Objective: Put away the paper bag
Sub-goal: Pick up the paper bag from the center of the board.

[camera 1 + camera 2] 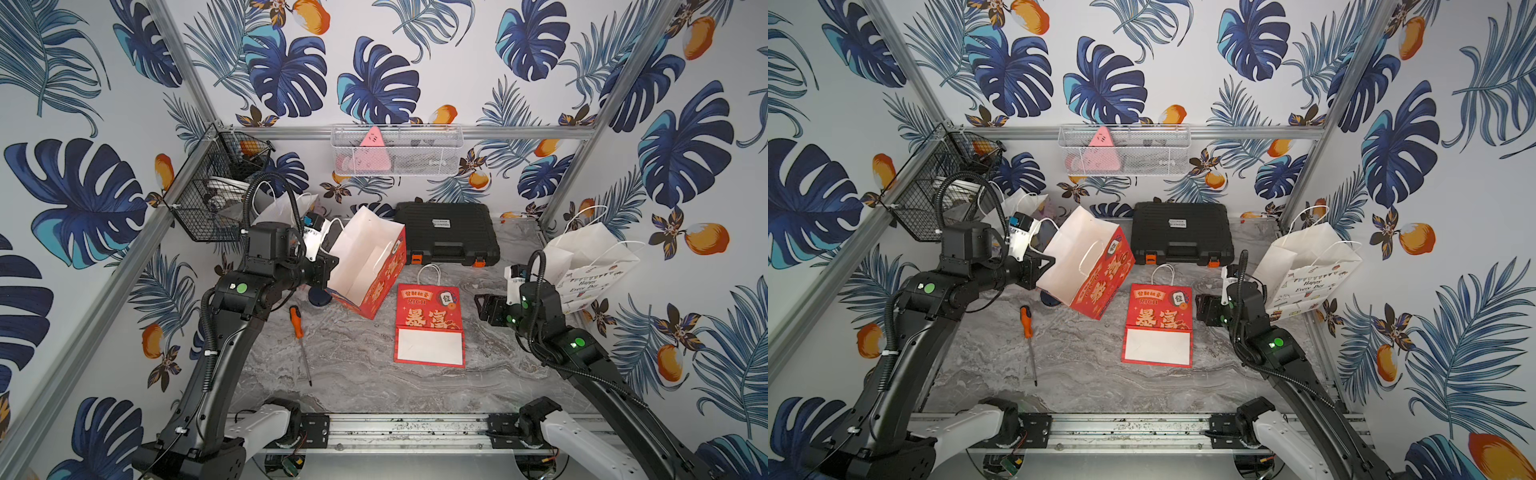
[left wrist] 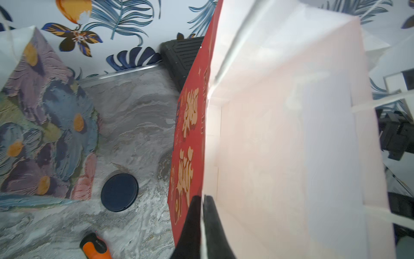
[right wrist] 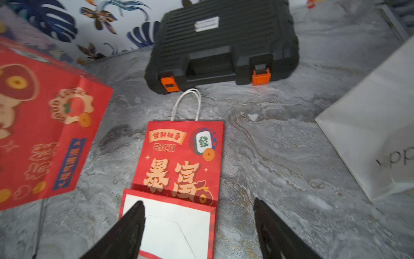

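Open red bag [image 1: 365,266], tilted, stood left of centre, rim clenched in the left hand [image 2: 202,198]. Folded red bag [image 1: 430,324] lay flat mid-scene on the worktop [image 1: 353,374]; right hand [image 3: 198,201] hung spread and empty to the right of its far half. Step, seemingly: mouth held ready. Next: set down the open bag. Worktop grey marble; walls [image 1: 415,62] leaf-printed.

Marble table [image 1: 353,374] — screwdriver [image 1: 300,336], flat bag [image 1: 430,320], toolcase [image 1: 446,232], disc [image 2: 119,192].

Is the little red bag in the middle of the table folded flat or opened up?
Folded flat. The small red bag lies on the table with its white bottom flap folded over its front.
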Controlling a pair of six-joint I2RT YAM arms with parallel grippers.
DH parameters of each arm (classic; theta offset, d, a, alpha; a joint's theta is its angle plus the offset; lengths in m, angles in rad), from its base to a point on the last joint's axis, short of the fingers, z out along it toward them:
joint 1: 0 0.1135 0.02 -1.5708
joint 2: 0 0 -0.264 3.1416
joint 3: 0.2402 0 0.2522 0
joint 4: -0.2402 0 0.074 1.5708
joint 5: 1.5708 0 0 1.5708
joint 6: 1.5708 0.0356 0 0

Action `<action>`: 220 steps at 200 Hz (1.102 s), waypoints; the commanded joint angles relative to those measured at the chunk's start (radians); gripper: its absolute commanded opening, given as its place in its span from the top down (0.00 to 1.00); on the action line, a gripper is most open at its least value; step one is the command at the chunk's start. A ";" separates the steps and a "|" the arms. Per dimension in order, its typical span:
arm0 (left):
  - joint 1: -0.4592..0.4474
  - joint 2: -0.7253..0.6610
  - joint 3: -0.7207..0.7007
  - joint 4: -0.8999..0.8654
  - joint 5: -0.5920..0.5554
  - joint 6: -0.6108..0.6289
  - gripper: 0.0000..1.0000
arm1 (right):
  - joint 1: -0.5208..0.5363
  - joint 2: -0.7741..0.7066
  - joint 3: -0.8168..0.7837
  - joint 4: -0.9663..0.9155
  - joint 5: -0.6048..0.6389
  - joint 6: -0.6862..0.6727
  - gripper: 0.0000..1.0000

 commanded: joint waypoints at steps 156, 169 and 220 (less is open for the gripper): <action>-0.416 0.053 -0.013 -0.260 0.007 0.410 1.00 | 0.008 -0.074 -0.009 -0.102 -0.905 -0.665 0.12; -0.418 0.064 -0.006 -0.266 0.025 0.414 1.00 | 0.019 -0.070 -0.057 -0.022 -0.913 -0.618 0.13; -0.430 0.075 -0.017 -0.259 0.040 0.432 1.00 | 0.166 -0.011 -0.173 0.196 -0.852 -0.525 0.14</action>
